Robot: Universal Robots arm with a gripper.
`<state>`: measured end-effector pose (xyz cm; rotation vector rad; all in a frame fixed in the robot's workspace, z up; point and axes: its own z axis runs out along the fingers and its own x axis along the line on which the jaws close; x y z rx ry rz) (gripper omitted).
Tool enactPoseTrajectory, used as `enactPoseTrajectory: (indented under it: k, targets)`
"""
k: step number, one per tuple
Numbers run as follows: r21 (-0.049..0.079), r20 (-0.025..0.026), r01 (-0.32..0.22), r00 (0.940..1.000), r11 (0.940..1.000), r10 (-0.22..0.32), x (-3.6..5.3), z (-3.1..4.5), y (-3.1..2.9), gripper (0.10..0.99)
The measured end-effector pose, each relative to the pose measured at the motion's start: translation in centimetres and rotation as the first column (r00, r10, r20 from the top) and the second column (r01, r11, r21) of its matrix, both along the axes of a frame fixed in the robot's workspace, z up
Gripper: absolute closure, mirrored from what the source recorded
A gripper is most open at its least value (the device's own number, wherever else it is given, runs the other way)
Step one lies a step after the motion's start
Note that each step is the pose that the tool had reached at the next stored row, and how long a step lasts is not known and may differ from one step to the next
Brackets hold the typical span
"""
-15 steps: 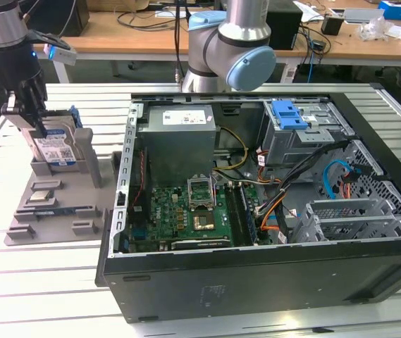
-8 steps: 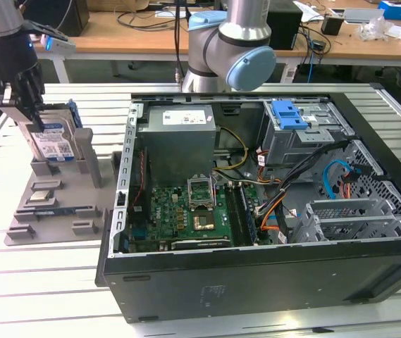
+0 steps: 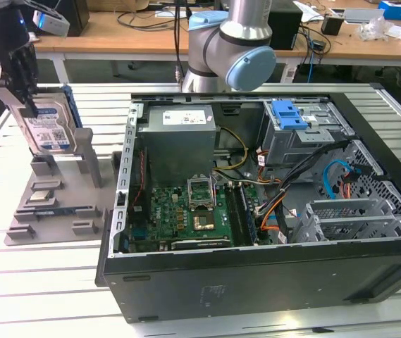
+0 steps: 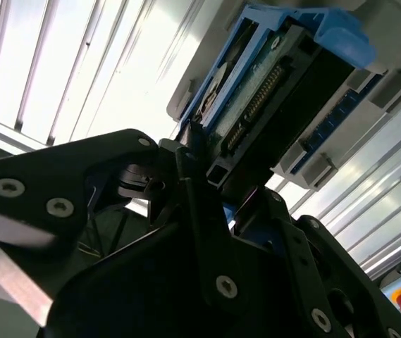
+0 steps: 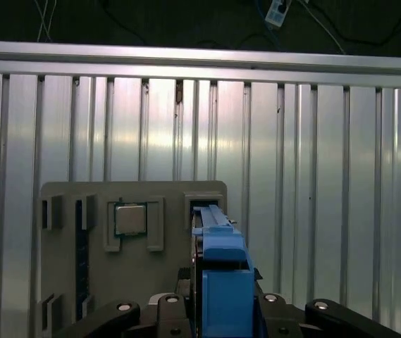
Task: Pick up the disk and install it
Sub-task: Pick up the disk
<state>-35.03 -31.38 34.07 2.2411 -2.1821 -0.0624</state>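
My pincer [image 3: 25,98] is clamped on the top edge of the disk [image 3: 51,130], which hangs upright with its label facing out, at the exterior view's left. Its lower edge is right at the slot posts of the grey holder plate [image 5: 158,274]; I cannot tell whether they touch. A small square chip [image 5: 130,219] lies in a pocket just beside the slot. Right beside the holder plate, the open computer case [image 3: 256,282] lies on the slatted table [image 3: 38,282], with a blue bracket [image 3: 289,115] in its drive cage.
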Motion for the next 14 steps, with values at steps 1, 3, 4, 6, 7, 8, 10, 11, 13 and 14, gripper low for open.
enactPoseTrajectory:
  k: [1,3,4,6,7,8,10,11,13,14]
  targets:
    - [0.0,0.0,0.0,1.0,1.0,0.0,0.0,0.35,0.01,0.718]
    - [0.0,0.0,0.0,1.0,1.0,0.0,0.0,0.83,0.03,0.718]
    - [0.0,0.0,0.0,1.0,1.0,0.0,0.0,1.19,0.04,0.718]
    - [0.0,0.0,0.0,1.0,1.0,0.0,0.0,1.68,0.05,0.718]
    - [0.0,0.0,0.0,1.0,1.0,0.0,0.0,2.04,0.06,0.718]
    - [0.0,0.0,0.0,1.0,1.0,0.0,0.0,2.25,0.07,0.718]
    - [0.0,0.0,0.0,1.0,1.0,0.0,0.0,2.76,0.08,0.718]
    - [0.0,0.0,0.0,1.0,1.0,0.0,0.0,2.96,0.09,0.718]
    - [0.0,-0.0001,0.0,1.0,1.0,0.0,0.0,3.93,0.11,0.718]
    - [0.0,0.0,0.0,1.0,1.0,0.0,0.0,4.3,0.12,0.718]
